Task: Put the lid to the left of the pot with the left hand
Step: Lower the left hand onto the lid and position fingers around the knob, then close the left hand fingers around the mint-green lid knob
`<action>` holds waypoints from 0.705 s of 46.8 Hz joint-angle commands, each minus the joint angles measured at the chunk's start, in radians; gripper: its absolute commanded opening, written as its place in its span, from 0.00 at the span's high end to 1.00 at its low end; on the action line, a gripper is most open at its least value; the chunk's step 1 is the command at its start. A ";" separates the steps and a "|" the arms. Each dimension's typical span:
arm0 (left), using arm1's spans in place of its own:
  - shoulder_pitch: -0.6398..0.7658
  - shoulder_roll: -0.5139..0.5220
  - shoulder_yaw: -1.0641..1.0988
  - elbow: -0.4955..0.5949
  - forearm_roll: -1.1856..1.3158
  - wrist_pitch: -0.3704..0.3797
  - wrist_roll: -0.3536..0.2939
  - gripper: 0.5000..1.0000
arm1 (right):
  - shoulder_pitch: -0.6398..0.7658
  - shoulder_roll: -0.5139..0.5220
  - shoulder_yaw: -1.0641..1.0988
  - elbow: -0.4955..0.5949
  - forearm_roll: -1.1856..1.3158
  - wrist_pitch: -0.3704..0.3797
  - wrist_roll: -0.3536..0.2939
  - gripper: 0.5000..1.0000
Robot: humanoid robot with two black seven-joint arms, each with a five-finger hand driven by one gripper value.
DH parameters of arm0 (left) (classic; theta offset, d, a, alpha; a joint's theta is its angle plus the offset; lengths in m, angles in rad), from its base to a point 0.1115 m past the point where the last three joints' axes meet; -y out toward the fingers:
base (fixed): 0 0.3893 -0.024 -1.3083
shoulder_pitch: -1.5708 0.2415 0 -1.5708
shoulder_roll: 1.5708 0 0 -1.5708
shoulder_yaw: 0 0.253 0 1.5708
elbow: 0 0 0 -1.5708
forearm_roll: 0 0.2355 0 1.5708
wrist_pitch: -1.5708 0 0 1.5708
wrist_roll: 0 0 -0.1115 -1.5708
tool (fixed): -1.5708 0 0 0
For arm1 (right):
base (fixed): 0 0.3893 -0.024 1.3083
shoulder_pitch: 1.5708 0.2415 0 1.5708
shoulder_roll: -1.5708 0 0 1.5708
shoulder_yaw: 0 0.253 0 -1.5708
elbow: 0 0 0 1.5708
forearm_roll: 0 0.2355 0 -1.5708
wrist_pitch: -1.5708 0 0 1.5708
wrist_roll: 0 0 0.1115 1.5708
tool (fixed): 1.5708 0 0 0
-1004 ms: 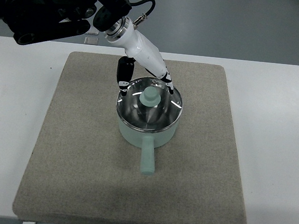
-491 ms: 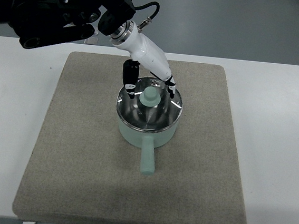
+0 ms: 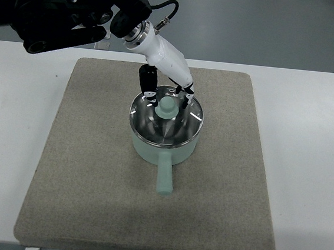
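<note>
A white table (image 3: 310,174) carries a square grey mat (image 3: 78,181), and a grey-blue floor shows beyond its far edge. Near the middle of the mat stands a pale green pot (image 3: 163,148) whose straight handle (image 3: 165,175) runs toward the mat's near edge, so the pot's long axis lies near to far in the picture. The glass lid (image 3: 178,129) sits squarely on the pot's rim, closing it, with its green knob (image 3: 167,107) upright at the centre. Through the glass the inside reads only as reflections, so I cannot tell whether the pot holds anything. The left hand (image 3: 168,95) reaches in from the upper left on a black arm and white wrist, and is the only hand showing; the right arm is out of view. The hand hangs just beyond the knob, on its far side, with its dark fingers (image 3: 149,85) spread to either side of the knob, one on the left and one on the right, and the tips look very close to the lid's glass. The fingers do not appear to have closed on the knob, and whether they touch it I cannot tell. The knob lies directly in front of and below the hand, between the fingers. The bare mat left of the pot is where the lid is meant to go, and it lies on the same side from which the arm comes in.
</note>
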 commanded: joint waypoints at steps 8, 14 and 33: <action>0.002 0.000 -0.003 -0.001 -0.005 0.001 0.000 0.59 | 0.000 0.000 0.000 0.000 0.000 0.000 0.000 0.15; 0.003 0.002 -0.003 -0.007 -0.014 0.000 0.000 0.49 | 0.000 0.000 0.000 0.000 0.000 0.000 0.000 0.15; 0.003 0.002 -0.004 -0.010 -0.020 -0.006 0.000 0.23 | 0.000 0.000 0.000 0.000 0.000 0.000 0.000 0.15</action>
